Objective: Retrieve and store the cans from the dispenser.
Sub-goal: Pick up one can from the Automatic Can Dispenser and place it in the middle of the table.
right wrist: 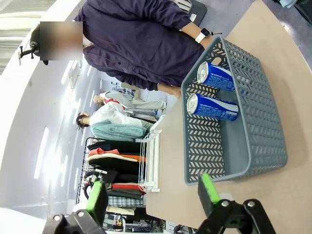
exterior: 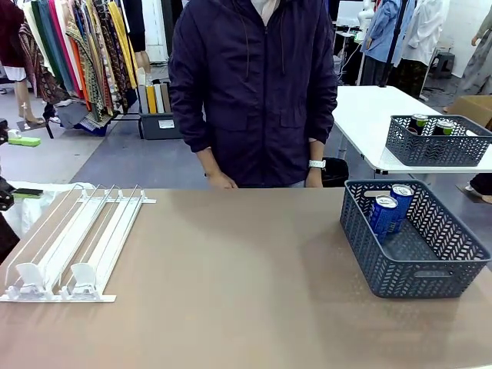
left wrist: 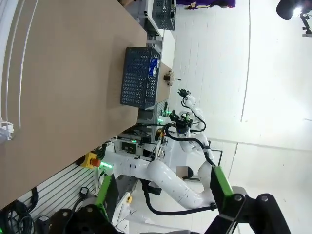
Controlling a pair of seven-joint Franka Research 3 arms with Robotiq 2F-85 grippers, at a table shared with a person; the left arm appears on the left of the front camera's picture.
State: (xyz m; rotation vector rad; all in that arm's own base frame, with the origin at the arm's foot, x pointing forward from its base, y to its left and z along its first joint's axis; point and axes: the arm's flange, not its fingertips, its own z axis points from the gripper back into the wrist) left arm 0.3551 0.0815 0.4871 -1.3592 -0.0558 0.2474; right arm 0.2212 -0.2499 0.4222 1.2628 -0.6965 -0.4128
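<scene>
Dispenser point(exterior: 73, 242): white rails, table's left side, lanes bare; blue cans point(exterior: 390, 207), two, standing in grey basket point(exterior: 430, 273) at right, lettering unreadable; left gripper point(left wrist: 163, 195) and right gripper point(right wrist: 151, 192): jaws spread wide, holding nothing, bases cut off by frame edge.

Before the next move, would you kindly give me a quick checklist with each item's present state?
1. Dispenser lanes hold a can to fetch: not ok, lanes look bare.
2. Two blue cans stored in the basket: ok.
3. Left gripper open: ok.
4. Right gripper open: ok.
5. Person's hands off the tabletop between dispenser and basket: ok, at the far edge.
</scene>
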